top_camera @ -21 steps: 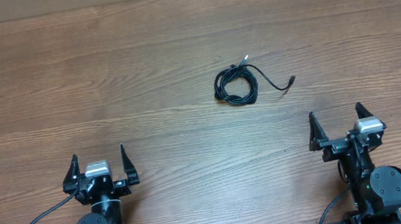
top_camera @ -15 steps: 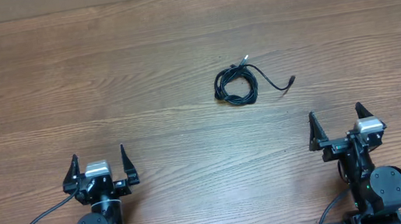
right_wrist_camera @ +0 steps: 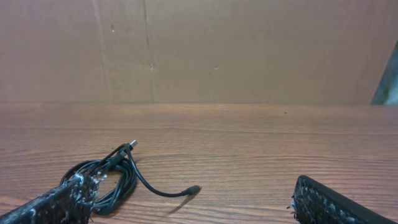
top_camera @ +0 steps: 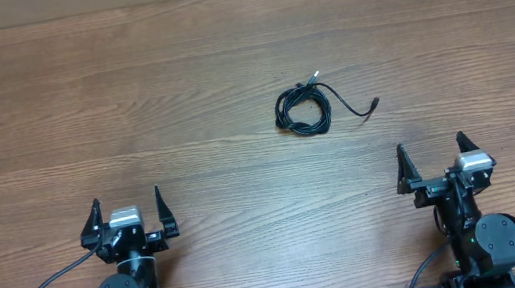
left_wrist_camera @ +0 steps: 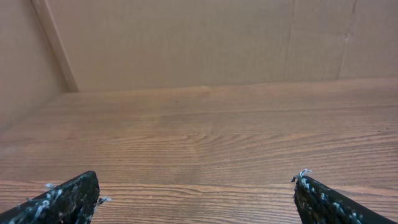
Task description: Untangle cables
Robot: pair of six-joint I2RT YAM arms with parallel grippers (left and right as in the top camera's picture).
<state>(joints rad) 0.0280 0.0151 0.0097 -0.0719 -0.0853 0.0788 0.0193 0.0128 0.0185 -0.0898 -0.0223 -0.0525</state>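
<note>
Nothing has moved over the last moment. The cables [top_camera: 303, 110] lie as one knotted bundle on the tabletop [top_camera: 128, 81], toward 1 o'clock of its centre, with a plug tail trailing toward 3 o'clock. The left pincer [top_camera: 127, 205] at 7 o'clock and the right pincer [top_camera: 431, 155] at 5 o'clock gape wide, empty, well apart from the bundle. Untangling seems not yet begun.

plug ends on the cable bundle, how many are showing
2. One plug end sticks out at the far side of the coiled cables; the other plug end finishes the loose tail curving right. More may hide in the coil.
</note>
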